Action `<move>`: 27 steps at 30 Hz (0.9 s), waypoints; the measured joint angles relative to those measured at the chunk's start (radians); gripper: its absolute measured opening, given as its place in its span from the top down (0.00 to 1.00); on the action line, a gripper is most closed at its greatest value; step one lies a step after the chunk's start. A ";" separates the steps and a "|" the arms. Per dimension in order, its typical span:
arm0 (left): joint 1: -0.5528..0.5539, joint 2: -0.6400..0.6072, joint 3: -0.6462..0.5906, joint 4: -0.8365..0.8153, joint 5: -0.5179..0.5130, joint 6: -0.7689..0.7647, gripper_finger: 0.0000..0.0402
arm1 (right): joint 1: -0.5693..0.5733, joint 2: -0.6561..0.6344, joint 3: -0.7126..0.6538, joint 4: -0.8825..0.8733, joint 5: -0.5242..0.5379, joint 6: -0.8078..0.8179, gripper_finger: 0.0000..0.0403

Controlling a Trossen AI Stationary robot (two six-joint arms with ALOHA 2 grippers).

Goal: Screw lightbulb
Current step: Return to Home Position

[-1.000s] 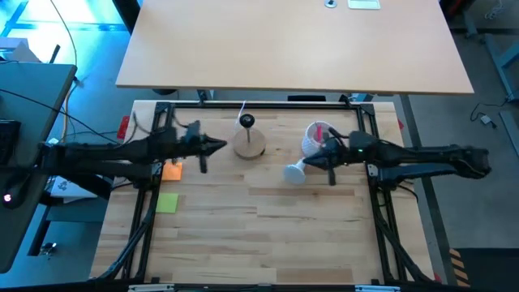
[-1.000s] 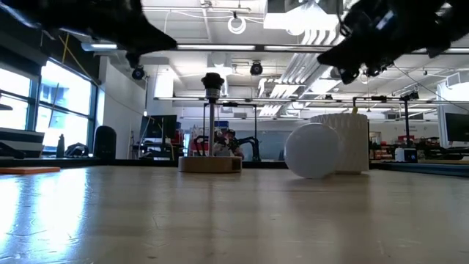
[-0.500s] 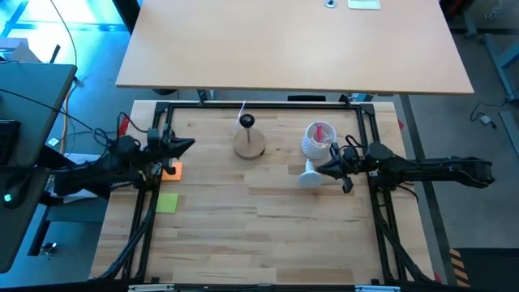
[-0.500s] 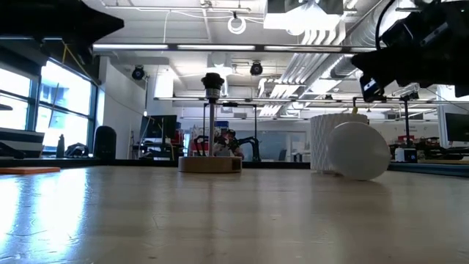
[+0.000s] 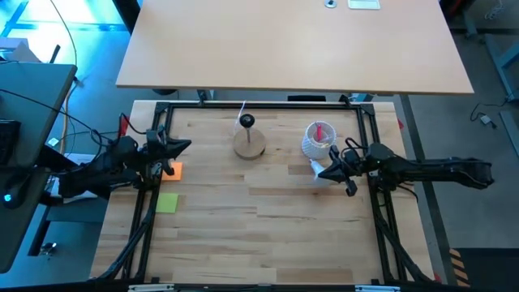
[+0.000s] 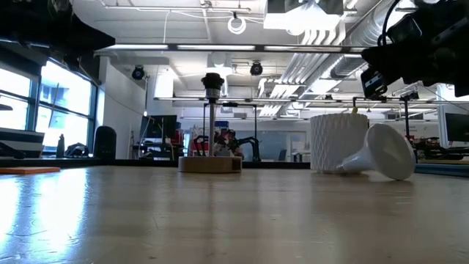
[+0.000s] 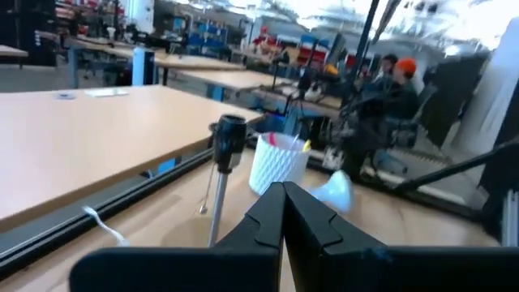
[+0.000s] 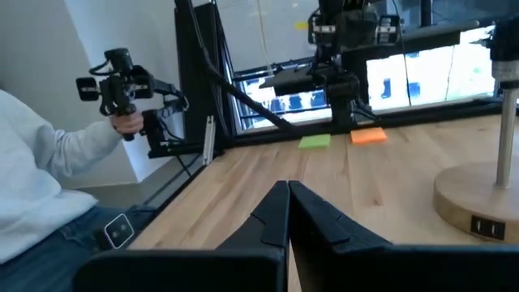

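Lying nearest on the wooden counter (image 5: 268, 235): one green sticky note (image 5: 167, 203) and, just past it, one orange sticky note (image 5: 172, 169), both at the left edge; no writing legible on either.

Left end effector (image 7: 282, 188): fingers together, holding nothing, raised at the counter's left edge near the orange sticky note.

Right end effector (image 8: 288, 188): fingers together, holding nothing, raised at the right side; in the low view it hangs above the lightbulb, clear of it.

Lightbulb (image 6: 387, 152): white, matte, lying on its side on the counter, right of centre. Globe toward the right edge, neck pointing at the cup. Just beside the cup; contact cannot be told.

White latticed cup (image 6: 338, 142): upright, behind the lightbulb, pink items (image 5: 319, 130) standing in it.

Lamp base (image 5: 250, 146): round wooden disc with an upright black-topped stem, left of the cup and apart from it. Small dark inset on its rim, markings too small to read.

Beyond the counter: a second, pale tabletop (image 5: 292, 49). Off to the side, a person's hand (image 8: 123, 122) grips a dark handled device (image 8: 122, 81).
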 joint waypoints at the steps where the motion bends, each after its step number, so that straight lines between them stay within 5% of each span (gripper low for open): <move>1: 0.000 0.000 0.002 -0.013 0.001 0.009 1.00 | 0.000 -0.006 0.000 -0.004 -0.001 -0.003 1.00; 8: -0.005 0.000 -0.060 0.015 0.175 0.026 1.00 | 0.012 -0.054 0.000 -0.061 0.000 -0.041 1.00; 15: -0.034 0.005 -0.270 0.432 0.161 0.047 1.00 | 0.032 -0.074 0.000 -0.058 0.036 -0.051 1.00; 22: -0.064 0.024 -0.273 0.369 0.074 0.096 1.00 | 0.070 -0.074 0.000 -0.006 0.149 -0.090 1.00; 27: -0.065 0.031 -0.273 0.346 0.076 -0.005 1.00 | 0.077 -0.073 0.000 -0.006 0.202 -0.035 1.00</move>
